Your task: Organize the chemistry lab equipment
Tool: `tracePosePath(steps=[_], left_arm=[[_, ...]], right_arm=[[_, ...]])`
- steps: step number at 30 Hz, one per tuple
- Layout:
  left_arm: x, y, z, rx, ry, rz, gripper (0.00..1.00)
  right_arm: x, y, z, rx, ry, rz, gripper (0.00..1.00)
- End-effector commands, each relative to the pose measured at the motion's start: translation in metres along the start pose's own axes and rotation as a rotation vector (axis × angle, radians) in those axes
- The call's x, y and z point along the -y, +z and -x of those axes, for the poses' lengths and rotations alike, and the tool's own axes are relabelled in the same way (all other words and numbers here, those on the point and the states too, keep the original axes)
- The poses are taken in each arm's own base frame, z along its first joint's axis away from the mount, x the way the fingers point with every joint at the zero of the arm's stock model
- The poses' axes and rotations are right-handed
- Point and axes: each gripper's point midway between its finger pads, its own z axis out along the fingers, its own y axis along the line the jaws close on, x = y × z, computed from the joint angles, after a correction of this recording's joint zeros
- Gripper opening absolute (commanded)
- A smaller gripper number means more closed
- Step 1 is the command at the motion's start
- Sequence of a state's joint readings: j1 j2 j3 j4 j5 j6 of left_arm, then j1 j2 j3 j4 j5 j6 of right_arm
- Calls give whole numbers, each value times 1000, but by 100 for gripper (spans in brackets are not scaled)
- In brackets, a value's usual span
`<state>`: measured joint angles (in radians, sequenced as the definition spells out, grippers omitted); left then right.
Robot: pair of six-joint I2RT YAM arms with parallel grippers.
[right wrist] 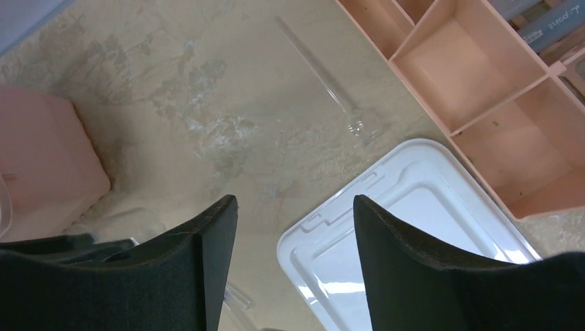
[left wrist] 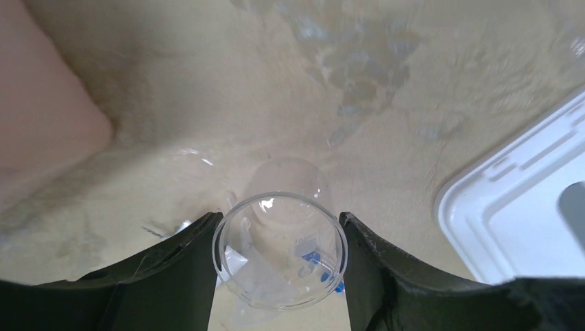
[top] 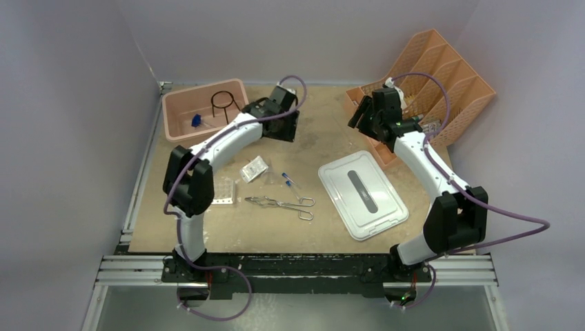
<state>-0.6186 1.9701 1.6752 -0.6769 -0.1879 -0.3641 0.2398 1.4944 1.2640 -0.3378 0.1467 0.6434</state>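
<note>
My left gripper (left wrist: 278, 219) is shut on a clear glass flask (left wrist: 283, 276), one finger on each side of its rim. It hangs over the table beside the pink bin (top: 181, 110). The blue-capped vials (left wrist: 319, 265) and the small clear bag show through the glass below. In the top view my left gripper (top: 281, 129) hides the flask. The black wire ring stand (top: 224, 103) and a blue item (top: 196, 120) are in the bin. The bag (top: 254, 167), vials (top: 288, 181), silver tongs (top: 279, 203) and clear tube rack (top: 224, 192) lie on the table. My right gripper (right wrist: 295, 203) is open and empty, above the table.
A white lid (top: 362, 194) lies flat right of centre. An orange divided organizer (top: 431, 76) stands at the back right, its compartments (right wrist: 469, 69) open. A thin clear rod (right wrist: 324, 76) lies on the table between the organizer and the lid (right wrist: 414, 207).
</note>
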Motion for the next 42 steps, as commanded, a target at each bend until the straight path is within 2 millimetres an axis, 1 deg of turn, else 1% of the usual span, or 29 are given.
tracePosePath(steps=[1, 3, 5, 7, 8, 9, 11, 13, 15, 19, 21, 23, 24, 26, 30, 35, 42], left_arm=[[-18, -81, 84, 219, -124, -35, 44], [-31, -99, 101, 257, -156, -34, 45], [-49, -111, 114, 290, -183, -17, 46], [-70, -121, 127, 321, -220, 6, 48], [-82, -126, 133, 340, -240, 20, 49], [-100, -129, 140, 359, -275, 46, 49], [-126, -136, 150, 379, -328, 86, 49], [-150, -142, 154, 392, -364, 129, 49], [-177, -145, 154, 413, -404, 185, 49], [-241, -147, 146, 420, -537, 304, 49], [-276, -150, 138, 433, -597, 395, 48], [-299, -144, 133, 433, -650, 411, 48], [-307, -140, 131, 430, -671, 420, 47], [-323, -126, 124, 411, -692, 431, 47], [-331, -90, 112, 343, -687, 437, 46], [-344, -60, 101, 311, -667, 476, 46], [-361, -18, 76, 240, -619, 510, 46]], right_arm=[[-17, -5, 32, 89, -28, 49, 64], [-19, -3, 36, 107, -40, 59, 64], [-21, -2, 38, 120, -46, 72, 64], [-21, 0, 44, 151, -56, 70, 64], [-19, 2, 47, 174, -64, 63, 64], [-19, 4, 47, 176, -65, 62, 64], [-20, 9, 37, 118, -48, 57, 64], [-19, 14, 38, 120, -48, 43, 63], [-23, 18, 39, 126, -51, 59, 63], [-31, 23, 49, 141, -65, 72, 63], [-36, 26, 50, 144, -76, 96, 63], [-36, 32, 48, 135, -77, 93, 63], [-35, 34, 46, 128, -77, 88, 63], [-36, 38, 46, 120, -78, 83, 63], [-40, 43, 50, 119, -77, 82, 63], [-42, 48, 50, 105, -81, 79, 63], [-36, 57, 37, 54, -78, 54, 63]])
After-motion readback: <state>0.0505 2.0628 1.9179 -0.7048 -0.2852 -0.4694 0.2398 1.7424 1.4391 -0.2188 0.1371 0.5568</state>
